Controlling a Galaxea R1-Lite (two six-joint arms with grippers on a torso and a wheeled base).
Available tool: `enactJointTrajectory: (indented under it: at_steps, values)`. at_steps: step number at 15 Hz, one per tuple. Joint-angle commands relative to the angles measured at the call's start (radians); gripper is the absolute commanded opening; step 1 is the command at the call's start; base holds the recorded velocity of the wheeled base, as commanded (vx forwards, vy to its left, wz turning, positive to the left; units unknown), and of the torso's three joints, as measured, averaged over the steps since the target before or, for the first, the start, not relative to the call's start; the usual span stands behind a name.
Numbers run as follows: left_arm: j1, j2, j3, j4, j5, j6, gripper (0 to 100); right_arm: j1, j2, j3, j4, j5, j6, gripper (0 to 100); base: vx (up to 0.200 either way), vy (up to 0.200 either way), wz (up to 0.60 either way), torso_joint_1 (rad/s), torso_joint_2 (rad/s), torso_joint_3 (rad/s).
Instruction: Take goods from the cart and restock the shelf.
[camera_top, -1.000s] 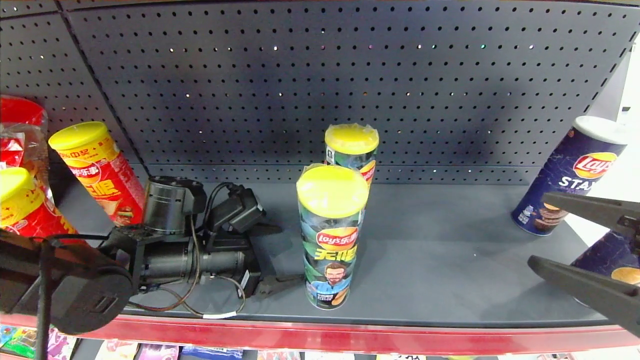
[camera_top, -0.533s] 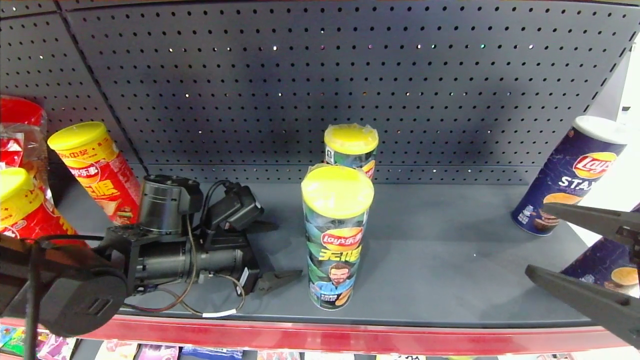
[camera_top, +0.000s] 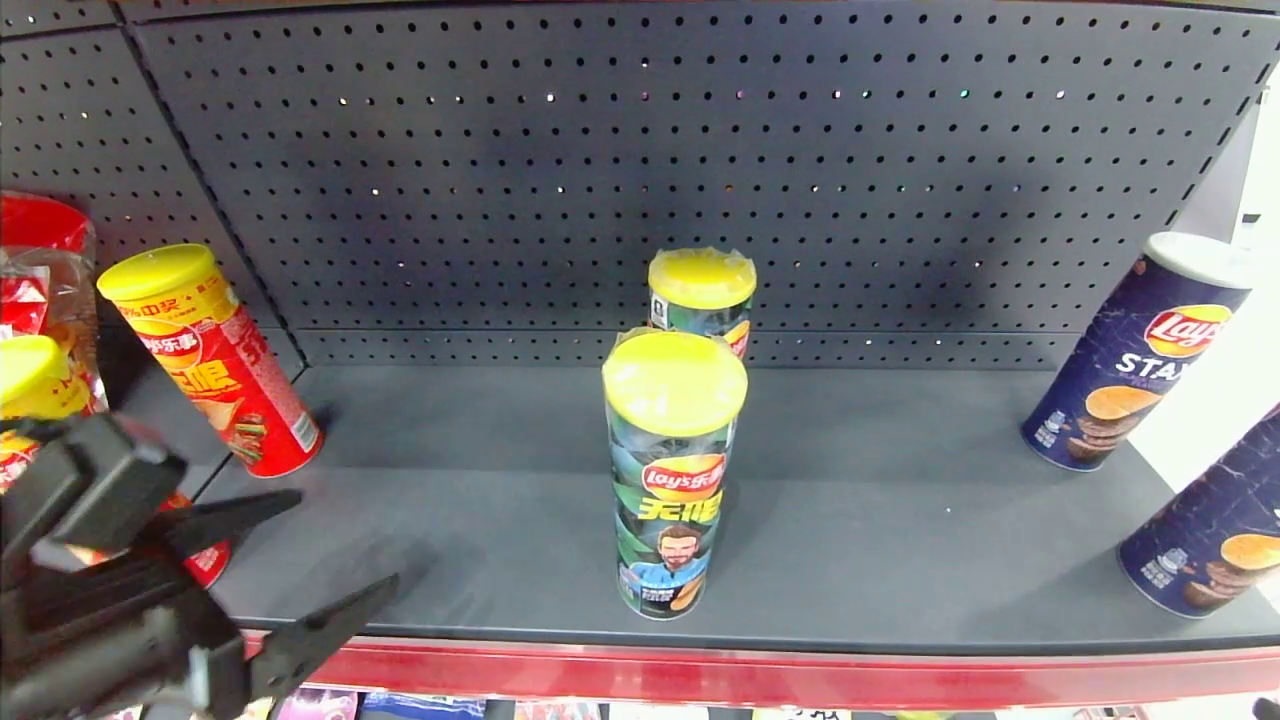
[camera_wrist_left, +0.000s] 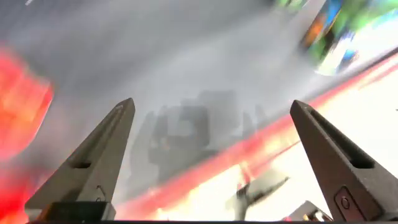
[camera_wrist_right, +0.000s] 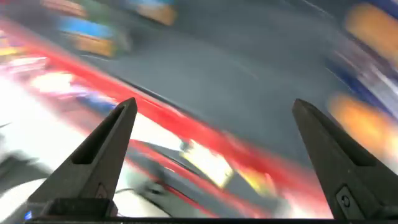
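Left gripper (camera_top: 345, 540) hung at the front-left corner of the shelf (camera_top: 880, 520), fingers spread wide and holding nothing. The green chip can (camera_top: 672, 480) stood upright well apart from them, mid-shelf near the front edge (a second green can (camera_top: 702, 295) stood behind it). The right gripper (camera_wrist_right: 214, 104), also spread, hung empty over what appeared to be the shelf's red lip (camera_top: 700, 675). Red cans (camera_top: 215, 360) lined the left end and blue cans (camera_top: 1130, 360) the right.

Green can (camera_top: 672, 480) upright (yellow-lidded).

Dim shelf (camera_top: 860, 520), soft shadows, glare far rt; wrist views motion-blurred.
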Motion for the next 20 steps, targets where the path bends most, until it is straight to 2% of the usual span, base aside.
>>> enactJointTrajectory:
  at_steps: [1, 2, 3, 4, 5, 6, 7, 8, 9, 10, 11, 12, 13, 14, 15, 16, 18, 20]
  values:
    - [0.027, -0.653, 0.1, 0.526, 0.242, -0.122, 100, -0.164, -0.251, 0.005, 0.159, -0.124, 0.014, 100, 0.0, 0.0, 0.0, 0.0, 0.0, 0.0]
    - [0.033, -0.76, 0.103, 0.635, 0.271, -0.122, 100, -0.264, -0.32, 0.038, 0.207, -0.185, 0.015, 100, 0.0, 0.0, 0.0, 0.0, 0.0, 0.0]
    - [0.05, -0.837, 0.109, 0.699, 0.292, -0.122, 100, -0.287, -0.349, 0.059, 0.207, -0.187, 0.014, 100, 0.0, 0.0, 0.0, 0.0, 0.0, 0.0]
    - [0.102, -0.944, 0.12, 0.748, 0.303, -0.129, 100, -0.324, -0.429, 0.117, 0.207, -0.188, 0.006, 100, 0.0, 0.0, 0.0, 0.0, 0.0, 0.0]
    - [0.104, -0.944, 0.125, 0.741, 0.322, -0.182, 100, -0.308, -0.463, 0.159, 0.204, -0.23, 0.0, 100, 0.0, 0.0, 0.0, 0.0, 0.0, 0.0]
    - [0.104, -0.944, 0.134, 0.708, 0.34, -0.207, 100, -0.301, -0.483, 0.185, 0.202, -0.29, -0.019, 100, 0.0, 0.0, 0.0, 0.0, 0.0, 0.0]
    - [0.096, -0.95, 0.191, 0.598, 0.332, -0.207, 100, -0.301, -0.479, 0.217, 0.191, -0.313, 0.0, 100, 0.0, 0.0, 0.0, 0.0, 0.0, 0.0]
    - [0.053, -1.024, 0.27, 0.432, 0.323, -0.188, 100, -0.301, -0.479, 0.271, 0.135, -0.309, 0.069, 100, 0.0, 0.0, 0.0, 0.0, 0.0, 0.0]
    - [0.05, -1.024, 0.321, 0.323, 0.335, -0.178, 100, -0.299, -0.479, 0.291, 0.082, -0.242, 0.099, 100, 0.0, 0.0, 0.0, 0.0, 0.0, 0.0]
    - [0.051, -1.024, 0.32, 0.327, 0.361, -0.179, 100, -0.299, -0.479, 0.306, 0.055, -0.102, 0.09, 100, 0.0, 0.0, 0.0, 0.0, 0.0, 0.0]
    - [0.071, -0.996, 0.316, 0.343, 0.457, -0.162, 100, -0.299, -0.479, 0.324, 0.013, 0.0, 0.058, 100, 0.0, 0.0, 0.0, 0.0, 0.0, 0.0]
    - [0.094, -0.943, 0.318, 0.342, 0.51, -0.17, 100, -0.299, -0.478, 0.335, -0.017, 0.049, 0.041, 100, 0.0, 0.0, 0.0, 0.0, 0.0, 0.0]
    - [0.11, -0.937, 0.32, 0.342, 0.519, -0.173, 100, -0.298, -0.473, 0.335, -0.019, 0.054, 0.069, 100, 0.0, 0.0, 0.0, 0.0, 0.0, 0.0]
    - [0.11, -0.937, 0.32, 0.342, 0.564, -0.17, 100, -0.298, -0.472, 0.337, -0.02, 0.042, 0.103, 100, 0.0, 0.0, 0.0, 0.0, 0.0, 0.0]
    - [0.128, -0.923, 0.318, 0.345, 0.616, -0.187, 100, -0.296, -0.461, 0.34, -0.025, 0.005, 0.101, 100, 0.0, 0.0, 0.0, 0.0, 0.0, 0.0]
    - [0.18, -0.875, 0.316, 0.348, 0.613, -0.221, 100, -0.304, -0.44, 0.344, -0.031, -0.023, 0.101, 100, 0.0, 0.0, 0.0, 0.0, 0.0, 0.0]
    - [0.298, -0.795, 0.318, 0.345, 0.611, -0.224, 100, -0.307, -0.414, 0.364, -0.074, -0.033, 0.101, 100, 0.0, 0.0, 0.0, 0.0, 0.0, 0.0]
    - [0.361, -0.866, 0.318, 0.345, 0.615, -0.224, 100, -0.325, -0.409, 0.369, -0.086, -0.089, 0.095, 100, 0.0, 0.0, 0.0, 0.0, 0.0, 0.0]
